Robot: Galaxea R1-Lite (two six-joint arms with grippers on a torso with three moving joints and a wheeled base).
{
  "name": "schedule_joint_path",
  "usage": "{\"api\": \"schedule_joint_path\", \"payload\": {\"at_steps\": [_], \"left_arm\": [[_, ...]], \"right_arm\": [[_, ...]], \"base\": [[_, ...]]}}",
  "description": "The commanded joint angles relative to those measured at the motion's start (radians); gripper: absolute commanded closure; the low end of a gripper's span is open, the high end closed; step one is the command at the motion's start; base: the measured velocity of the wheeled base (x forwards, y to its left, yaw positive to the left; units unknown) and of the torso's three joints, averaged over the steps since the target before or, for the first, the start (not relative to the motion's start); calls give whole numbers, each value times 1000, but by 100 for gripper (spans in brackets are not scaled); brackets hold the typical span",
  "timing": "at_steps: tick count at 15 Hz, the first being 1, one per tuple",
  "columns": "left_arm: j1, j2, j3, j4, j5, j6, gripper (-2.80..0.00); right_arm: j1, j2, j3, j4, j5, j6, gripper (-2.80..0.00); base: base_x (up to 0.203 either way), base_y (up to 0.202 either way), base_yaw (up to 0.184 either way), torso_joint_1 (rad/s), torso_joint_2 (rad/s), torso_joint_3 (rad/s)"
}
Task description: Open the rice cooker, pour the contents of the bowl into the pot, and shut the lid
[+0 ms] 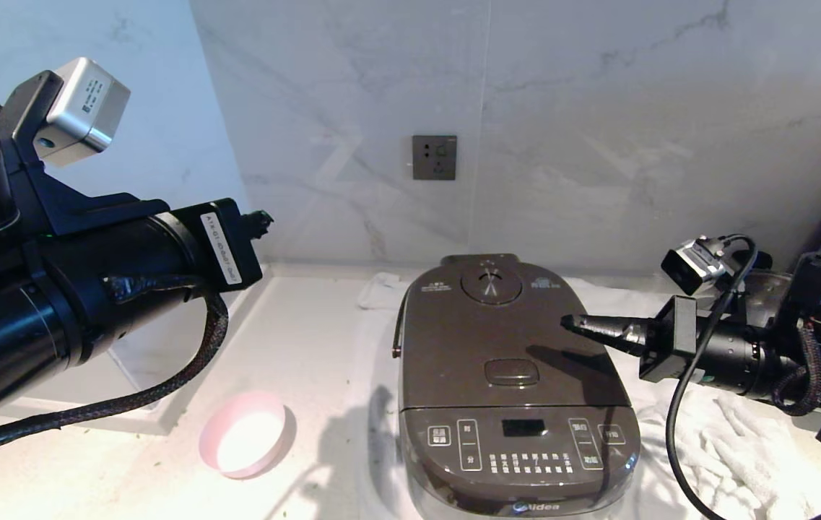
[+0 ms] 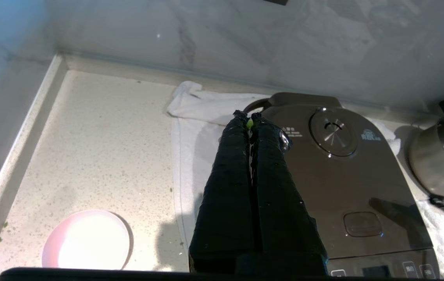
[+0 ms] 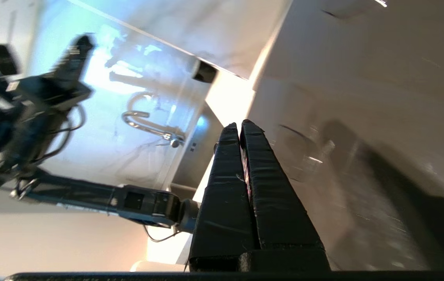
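Note:
The dark brown-grey rice cooker [image 1: 518, 390] stands on a white towel with its lid [image 1: 453, 347] down, so the pot is hidden. The pale pink bowl [image 1: 244, 433] sits on the counter left of the cooker, and its inside looks bare and white [image 2: 87, 240]. My left gripper [image 2: 249, 116] is shut and held high over the counter, left of the cooker. One small green bit of the contents [image 2: 249, 123] is lodged between its tips. My right gripper [image 1: 569, 323] is shut too. It points leftward just above the right side of the lid, beyond the oval latch button [image 1: 511, 372].
The white towel [image 1: 742, 448] spreads under and right of the cooker. A shiny steel pan [image 2: 440, 156] stands at the right by the wall. A raised ledge [image 1: 136, 404] borders the counter on the left, and a wall socket [image 1: 434, 157] sits behind the cooker.

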Motion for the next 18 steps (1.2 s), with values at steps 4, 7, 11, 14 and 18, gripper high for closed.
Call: {"api": "schedule_joint_path", "payload": {"at_steps": [4,7,11,14,18], "left_arm": [[60,-124,44,60,-14,0,0],[122,-224,145,93,-112,1,0],[232,-273,237,95,-122,78,0],[289,-324,301,97,-126,118,0],[327,-443,412,104,-125,170,0]], "right_arm": [[-7,-178,-13,-2,2,1,0],[-8,-270,-13,154,-35,-58,0],[22,-356,-81,575,-286,-369,0],[122,-463,-159,755,-637,-586,0],[165,-634,-175,860,-784,-728,0]], "base": [[0,0,0,0,0,0],[0,0,0,0,0,0],[0,0,0,0,0,0],[0,0,0,0,0,0],[0,0,0,0,0,0]]}}
